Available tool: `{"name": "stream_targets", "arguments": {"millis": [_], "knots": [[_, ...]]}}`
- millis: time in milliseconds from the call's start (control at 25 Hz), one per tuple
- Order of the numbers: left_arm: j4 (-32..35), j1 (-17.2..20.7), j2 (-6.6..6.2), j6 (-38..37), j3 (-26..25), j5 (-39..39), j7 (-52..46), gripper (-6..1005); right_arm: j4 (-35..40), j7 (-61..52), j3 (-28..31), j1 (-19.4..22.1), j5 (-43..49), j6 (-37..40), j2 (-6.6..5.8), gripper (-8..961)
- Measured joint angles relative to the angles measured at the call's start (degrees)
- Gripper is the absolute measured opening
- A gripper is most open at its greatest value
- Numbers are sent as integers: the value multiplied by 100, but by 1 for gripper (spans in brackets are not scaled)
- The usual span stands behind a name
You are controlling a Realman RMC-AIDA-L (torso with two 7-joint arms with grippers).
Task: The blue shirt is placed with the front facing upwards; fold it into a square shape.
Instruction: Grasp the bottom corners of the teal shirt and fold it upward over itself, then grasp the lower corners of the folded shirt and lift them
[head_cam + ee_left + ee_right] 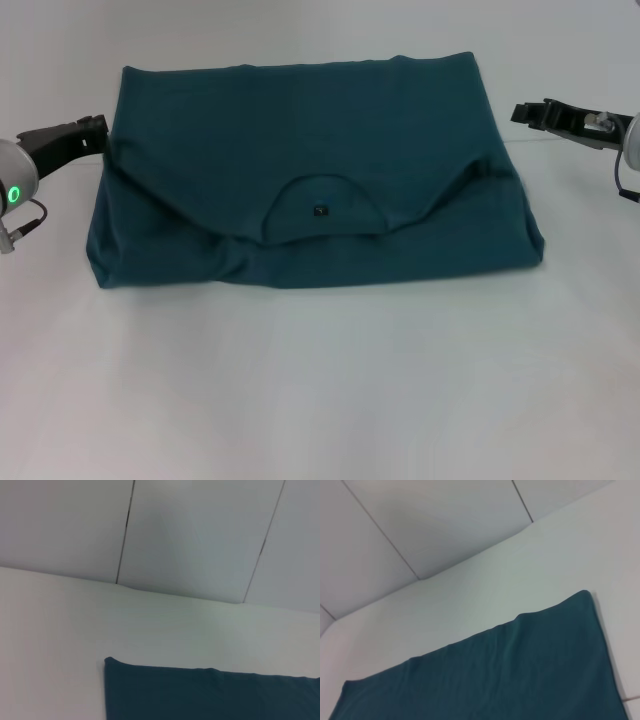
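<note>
The blue shirt [300, 170] lies on the white table, folded over itself into a wide, roughly rectangular shape. Its round collar with the small dark tag [320, 210] faces up near the front-middle, and the sleeves are tucked in at both sides. No lettering shows. My left gripper [95, 132] hovers at the shirt's left edge, near its far corner. My right gripper [522, 112] hovers just off the shirt's right side, apart from it. The left wrist view shows a far corner of the shirt [200, 695]. The right wrist view shows its far edge [495, 680].
The white table [320, 400] stretches around the shirt on all sides. A pale panelled wall [200, 530] stands behind the table's far edge.
</note>
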State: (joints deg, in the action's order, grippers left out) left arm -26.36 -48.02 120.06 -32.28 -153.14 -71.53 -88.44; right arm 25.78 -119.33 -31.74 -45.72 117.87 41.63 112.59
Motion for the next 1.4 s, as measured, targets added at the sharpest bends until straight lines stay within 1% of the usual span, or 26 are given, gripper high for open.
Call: {"name": "stream_targets", "arguments": {"millis": [40,120,200,320,400,480,560,600,680,760,840,880,920,1000,1160,1400], "knots": [[0,-4,6,32,0,-1,32,-1,0,21,-36,-10,0,-40,4,210],[1,-7,9,59,0,-1,80,53,0,51,-120,-27,2,-123,10,285],[-6,18,-18,56,0,-1,112,108,3,53,-149,-35,1,-179,9,353],[-27,81,-63,-10,0,13,113,187,69,52,-153,2,-1,-136,-36,444],[-58,215,-124,-263,53,44,82,236,243,63,-161,148,18,191,-86,505],[-161,433,-182,-716,298,80,-53,285,538,79,-171,411,23,735,-118,566],[-440,783,-215,-1221,848,159,-401,334,854,84,-167,695,17,1232,-130,662],[-561,886,-212,-1315,1037,193,-509,359,974,85,-158,806,11,1441,-134,709],[-1058,1300,-139,-1476,1642,326,-898,386,1231,82,-128,1063,4,1843,-130,805],[-1523,1659,-14,-1534,2049,462,-1218,413,1422,54,-109,1267,-2,2103,-104,807],[-1922,1927,103,-1562,2282,636,-1489,426,1470,29,-105,1387,-5,2197,-88,810],[-2175,2107,207,-1597,2397,909,-1721,427,1464,20,-104,1465,-6,2233,-79,811],[-2175,2107,207,-1597,2397,909,-1721,427,1464,20,-104,1465,-6,2233,-79,811],[-2259,2173,286,-1631,2434,1241,-1935,428,1446,17,-104,1506,-7,2263,-73,810],[-2235,2141,357,-1635,2443,1509,-2028,427,1433,15,-105,1527,-4,2289,-60,810],[-2148,2019,372,-1461,2448,1527,-2007,426,1433,15,-142,1532,16,2297,3,808]]}}
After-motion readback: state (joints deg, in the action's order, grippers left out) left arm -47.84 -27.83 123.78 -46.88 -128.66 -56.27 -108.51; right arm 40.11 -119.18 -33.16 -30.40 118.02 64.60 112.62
